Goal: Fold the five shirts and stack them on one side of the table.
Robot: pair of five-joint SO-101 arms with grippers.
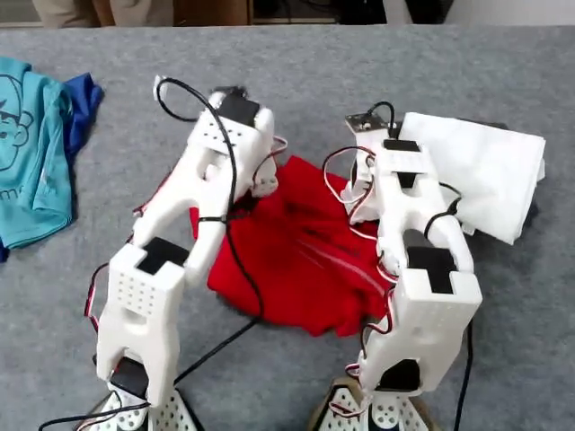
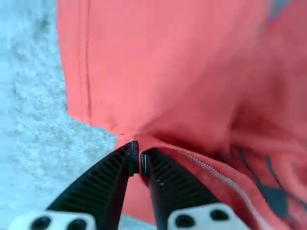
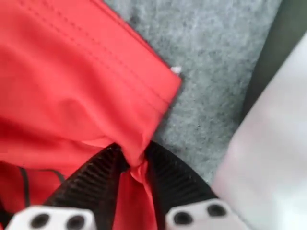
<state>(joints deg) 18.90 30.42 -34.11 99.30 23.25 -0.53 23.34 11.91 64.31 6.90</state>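
A red shirt (image 1: 296, 260) lies crumpled at the middle of the grey table, between the two white arms. My left gripper (image 2: 139, 160) is shut on a fold of the red shirt (image 2: 182, 86) at its left far edge. My right gripper (image 3: 136, 165) is shut on a pinch of the red shirt (image 3: 72, 91) near a stitched hem corner. A folded white shirt (image 1: 485, 175) lies at the right of the table. A teal shirt (image 1: 27, 153) lies over a blue shirt (image 1: 83, 99) at the far left.
Black and red cables run over the arms and across the red cloth. Bare grey felt (image 1: 359, 72) stretches along the far side and at the near left. The arm bases (image 1: 144, 409) stand at the near edge.
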